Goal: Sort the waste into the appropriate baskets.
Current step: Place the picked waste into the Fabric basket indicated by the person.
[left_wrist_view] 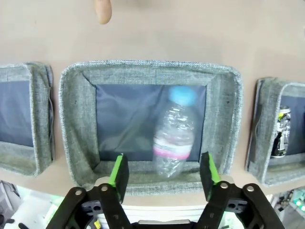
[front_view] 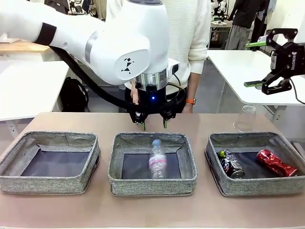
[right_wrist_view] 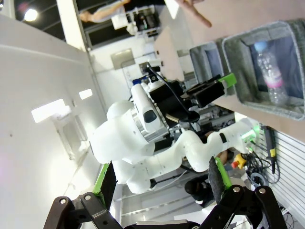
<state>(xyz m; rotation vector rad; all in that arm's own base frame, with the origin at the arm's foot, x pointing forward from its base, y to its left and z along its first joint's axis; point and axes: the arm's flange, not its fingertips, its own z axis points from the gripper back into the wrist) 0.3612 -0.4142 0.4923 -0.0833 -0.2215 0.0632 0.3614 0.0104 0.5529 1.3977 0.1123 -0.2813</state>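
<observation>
Three grey woven baskets stand in a row at the table's near side. My left gripper [front_view: 154, 125] hangs open just above the far wall of the middle basket [front_view: 152, 183], nothing between its green pads. Below it, inside that basket, is the clear bottle [front_view: 157, 164] with pink label and blue cap, blurred. The left wrist view looks down past the open left gripper [left_wrist_view: 164, 174] onto the bottle [left_wrist_view: 175, 133]. A dark can [front_view: 231, 163] and a red crushed can [front_view: 276, 162] lie in the right basket [front_view: 257, 186]. My right gripper [front_view: 256, 64] is open, raised high at the right.
The left basket [front_view: 47, 183] holds nothing. A clear plastic piece [front_view: 245, 119] stands on the table behind the right basket. A person [front_view: 190, 38] stands at the far edge, with a fingertip [left_wrist_view: 102, 10] over the table beyond the middle basket.
</observation>
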